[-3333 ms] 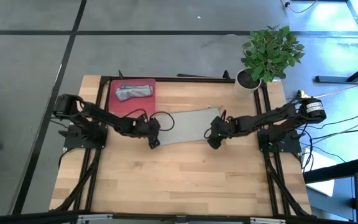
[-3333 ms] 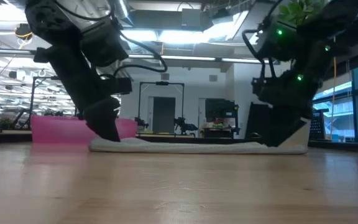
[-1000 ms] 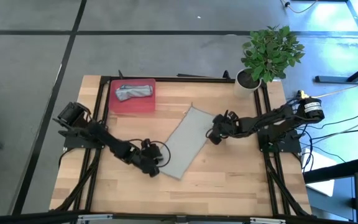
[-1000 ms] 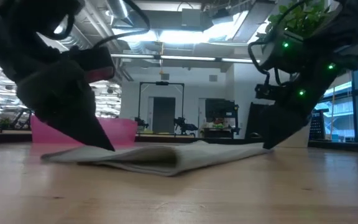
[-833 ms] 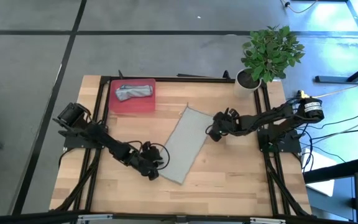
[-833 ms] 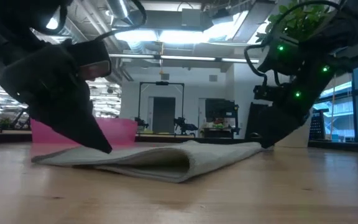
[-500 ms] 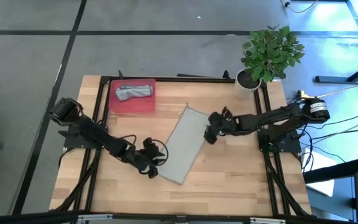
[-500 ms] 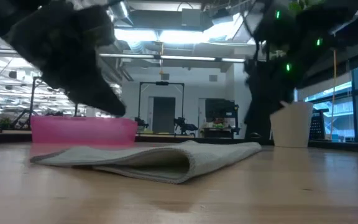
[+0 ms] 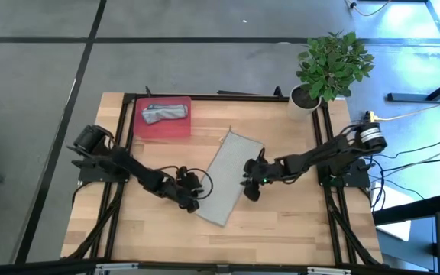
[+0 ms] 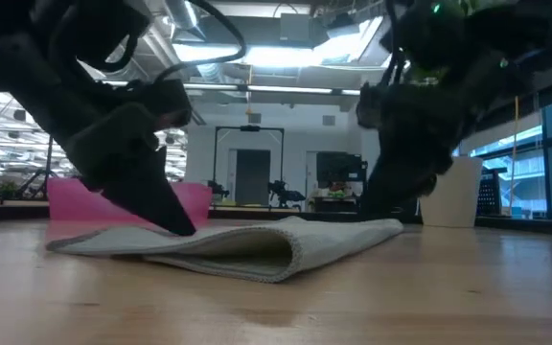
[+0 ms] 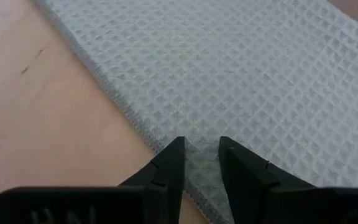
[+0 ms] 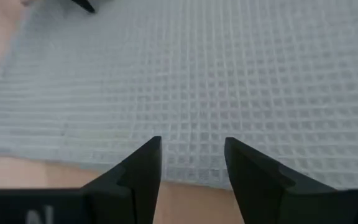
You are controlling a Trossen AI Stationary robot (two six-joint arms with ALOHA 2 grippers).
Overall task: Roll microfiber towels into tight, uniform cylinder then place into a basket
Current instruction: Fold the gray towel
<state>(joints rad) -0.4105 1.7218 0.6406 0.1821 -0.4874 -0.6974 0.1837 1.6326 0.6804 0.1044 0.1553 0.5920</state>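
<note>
Left gripper [image 11: 199,155] part open over the grey towel's [image 9: 228,177] edge, right gripper [image 12: 191,158] spread above it (no readable writing).

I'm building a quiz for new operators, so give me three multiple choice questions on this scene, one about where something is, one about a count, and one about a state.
1. Where is the red basket?
A. at the table's far left corner
B. beside the plant pot
C. under the right arm

2. How many towels lie in the basket?
A. none
B. one
C. two

3. How does the grey towel on the table lie?
A. rolled into a cylinder
B. crumpled in a ball
C. folded flat, set at a slant

Answers:
1 A: the high view shows it at that corner, behind the left arm.
2 B: one bunched towel lies there.
3 C: a flat slanted strip lies between the left end effector and the right end effector.
</note>
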